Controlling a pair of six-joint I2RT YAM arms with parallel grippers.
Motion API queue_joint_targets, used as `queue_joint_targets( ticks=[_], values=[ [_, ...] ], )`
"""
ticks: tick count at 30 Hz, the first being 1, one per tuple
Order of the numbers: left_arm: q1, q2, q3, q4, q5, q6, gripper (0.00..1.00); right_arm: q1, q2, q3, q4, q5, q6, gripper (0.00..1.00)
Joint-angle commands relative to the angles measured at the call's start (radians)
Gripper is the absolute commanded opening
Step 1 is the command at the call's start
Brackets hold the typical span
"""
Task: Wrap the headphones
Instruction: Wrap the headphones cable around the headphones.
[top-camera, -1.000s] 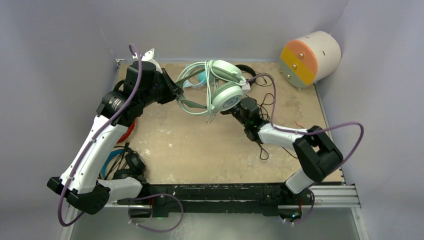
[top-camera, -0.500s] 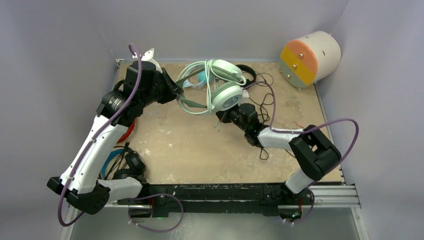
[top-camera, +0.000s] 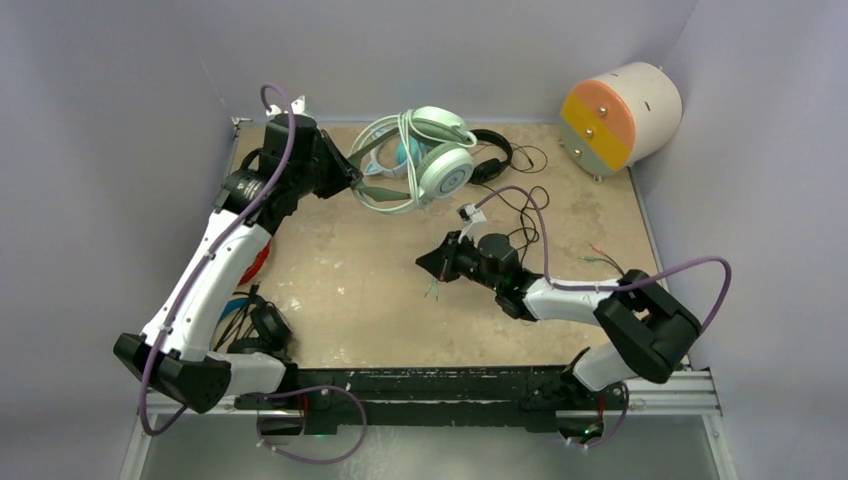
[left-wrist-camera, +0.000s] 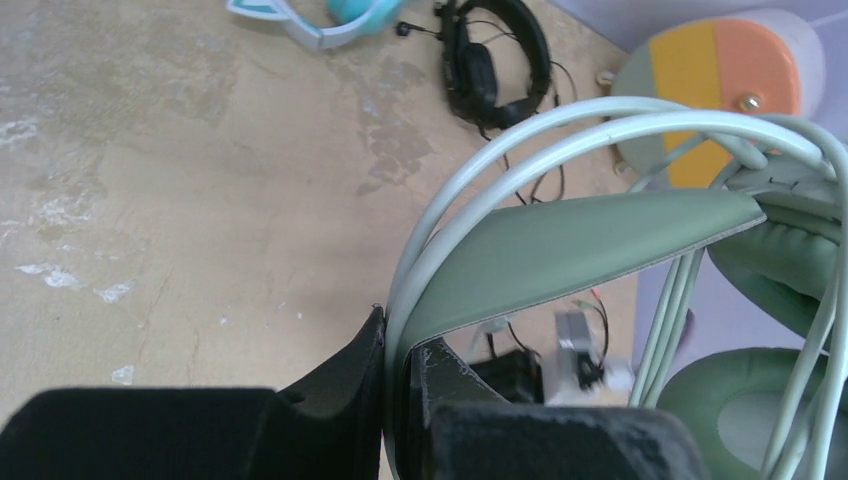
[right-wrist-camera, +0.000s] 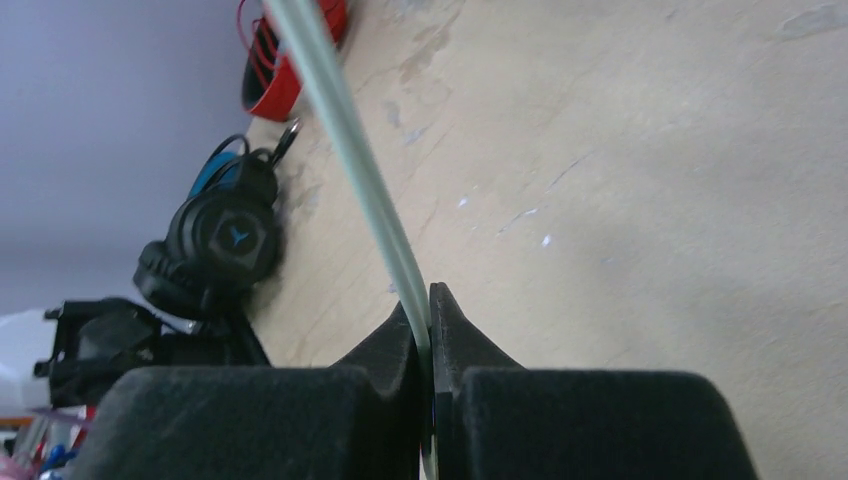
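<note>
Top external view, starting at the near edge: black headphones with a blue inner band (top-camera: 262, 325) lay beside the left arm's base. The red headphones (top-camera: 260, 264) sat just beyond them at the left edge of the table (top-camera: 350, 300), partly hidden by that arm. Toward the middle, the right gripper (top-camera: 428, 264) hung low over the table. The right wrist camera showed its 2 fingers pressed together on a thin pale green cable (right-wrist-camera: 345, 140) that ran up and away from the jaws; where the cable ended could not be told. Farther back, the left gripper (top-camera: 350, 180) was clamped on the headband of the mint-green headphones (top-camera: 432, 168). The left wrist camera showed its 2 fingers pinching the padded band and the pale wire hoops above it, with several pale cords crossing the band. Whether the ear cups touched the table could not be told. Just behind them lay the teal cat-eared headphones (top-camera: 403, 150), mostly hidden. The small black headphones (top-camera: 493, 155) sat just to the right, their thin black cable (top-camera: 528, 205) trailing nearer. A cream drum with an orange face (top-camera: 620, 115) stood at the far right corner.
</note>
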Motion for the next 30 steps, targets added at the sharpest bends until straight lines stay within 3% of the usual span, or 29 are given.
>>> queue_joint_targets(
  ticks=[1,10,19,27,30],
  values=[
    [0.049,0.003,-0.069,0.211,-0.003,-0.115,0.00,0.049,-0.090,-0.011,-0.040,-0.008,0.007,0.00],
    [0.060,0.060,-0.196,0.262,-0.185,-0.211,0.00,0.156,-0.222,0.060,-0.247,0.059,0.009,0.00],
    [0.058,0.050,-0.380,0.374,-0.387,-0.086,0.00,0.168,-0.283,0.241,-0.505,0.055,-0.069,0.00],
    [-0.086,0.008,-0.605,0.548,-0.557,-0.037,0.00,0.161,-0.112,0.547,-0.784,-0.041,-0.145,0.00],
    [-0.108,0.008,-0.664,0.582,-0.564,-0.032,0.00,0.138,-0.035,0.631,-0.835,-0.079,-0.154,0.07]
  ],
)
